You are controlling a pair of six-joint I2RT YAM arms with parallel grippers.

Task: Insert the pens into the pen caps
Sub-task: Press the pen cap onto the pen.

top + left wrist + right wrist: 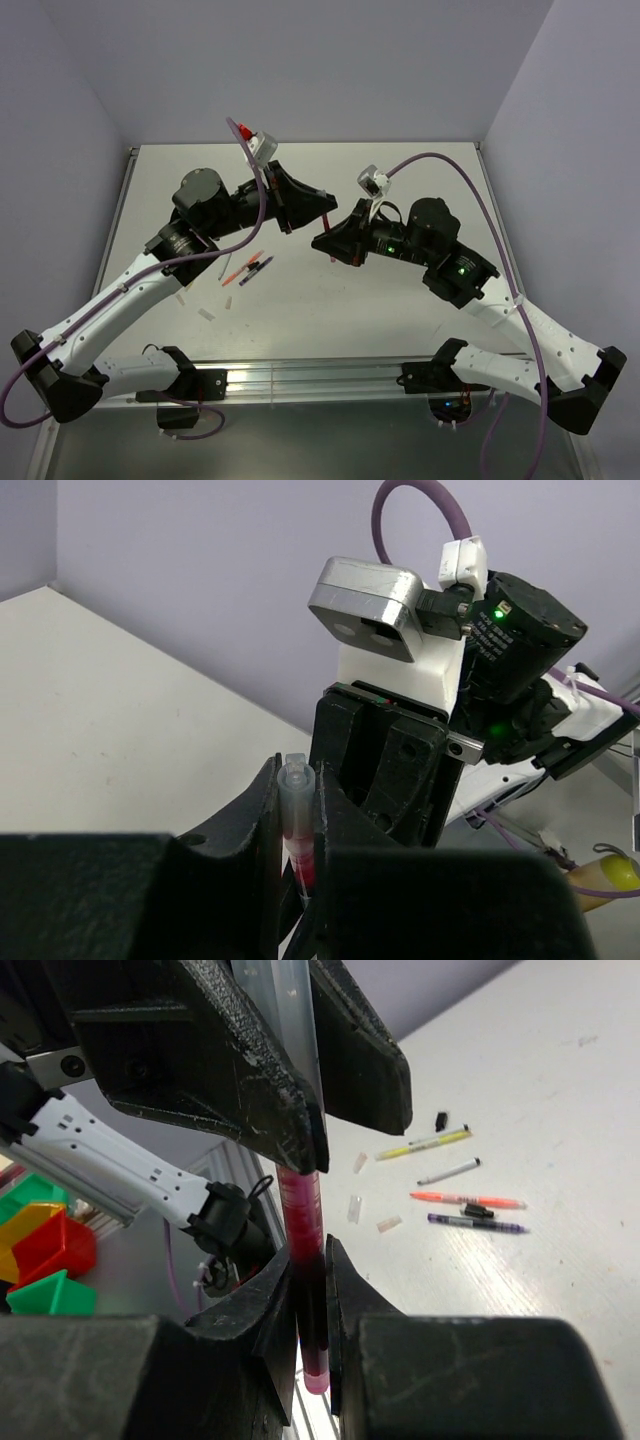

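Observation:
A red pen [303, 1222] stands upright between the two grippers, above the middle of the table. My right gripper [308, 1265] is shut on its lower barrel. Just above it, my left gripper [297, 780] is shut on a whitish-clear pen cap [296, 792], and the red pen [303, 865] runs into that cap from below. In the top view the left gripper [316, 213] and the right gripper [335, 243] face each other, almost touching. Yellow [425, 1143], white-black [448, 1171], orange [466, 1199] and dark purple [476, 1224] pens lie on the table.
Loose clear caps [353, 1208] and a black cap [441, 1119] lie beside the pens, left of centre on the table [400, 310]. Another black cap [478, 1211] rests between the orange and purple pens. Coloured bins [40, 1250] stand beyond the table's near rail.

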